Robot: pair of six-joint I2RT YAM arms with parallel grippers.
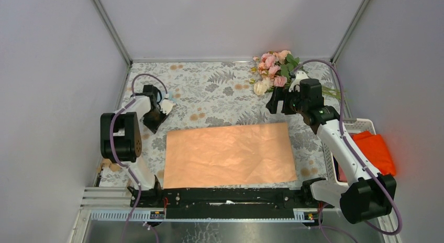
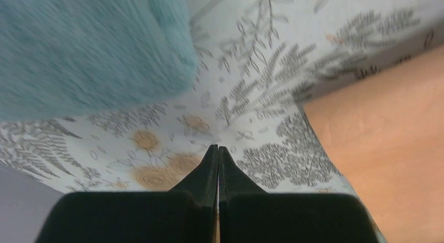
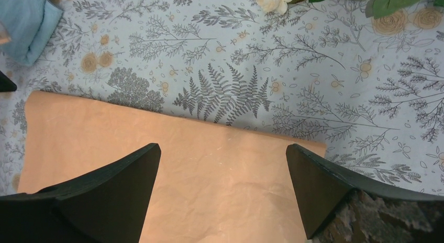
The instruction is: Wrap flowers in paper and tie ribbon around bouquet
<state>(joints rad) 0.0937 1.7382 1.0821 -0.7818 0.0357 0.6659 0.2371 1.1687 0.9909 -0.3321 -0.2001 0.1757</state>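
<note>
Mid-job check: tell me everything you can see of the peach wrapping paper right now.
The paper is a large rectangular peach-orange sheet, matte and lightly creased. It lies flat and unfolded on the floral tablecloth, long side across, just ahead of the arms. Nothing rests on it. The flowers lie apart beyond its far right corner. Neither the left gripper nor the right gripper touches it.

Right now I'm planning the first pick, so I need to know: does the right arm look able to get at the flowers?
Probably yes. The right tool hangs open just short of the flowers, with only bare patterned tablecloth between them, and nothing lies across that gap.
</note>
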